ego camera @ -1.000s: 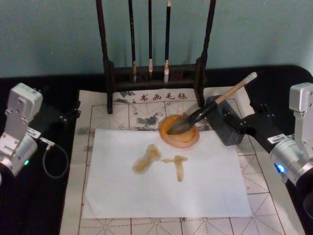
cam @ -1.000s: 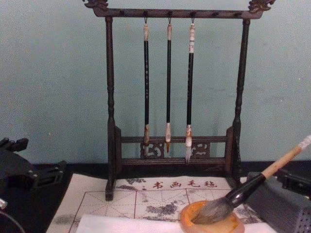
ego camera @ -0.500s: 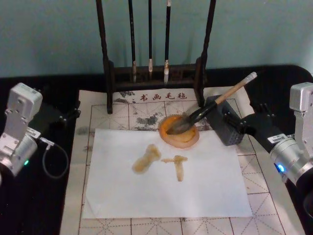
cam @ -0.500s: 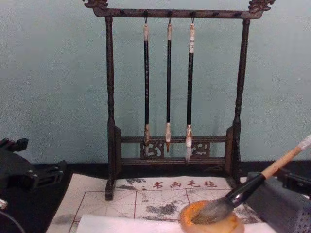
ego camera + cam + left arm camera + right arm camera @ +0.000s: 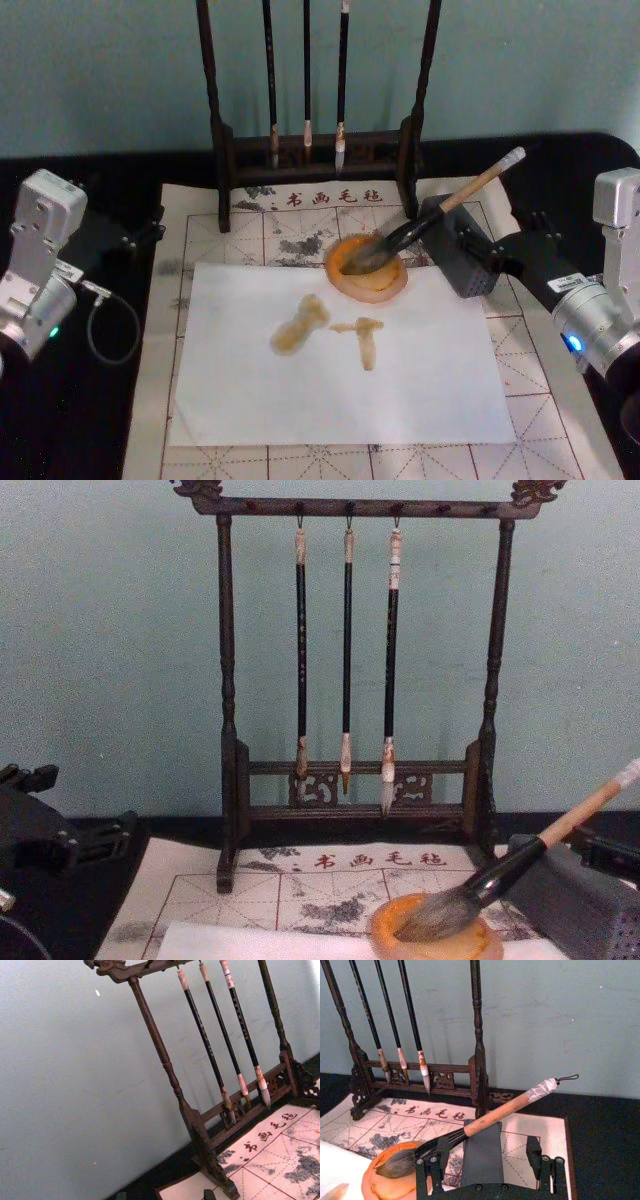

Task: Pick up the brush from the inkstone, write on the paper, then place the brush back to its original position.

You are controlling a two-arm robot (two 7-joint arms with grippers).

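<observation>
The brush rests in the inkstone; I'd back my empty, spread right tool straight off, sparing the handle.

- The head view looks steeply down from above the felt mat, taking in the whole white paper.
- The chest view sits low at table height, facing straight at the brush rack and the wall.
- The left wrist view is tilted, looking up at the rack from its left.
- The right wrist view looks close over the right gripper toward the rack.
- All four views share the rack and the mat.
</observation>
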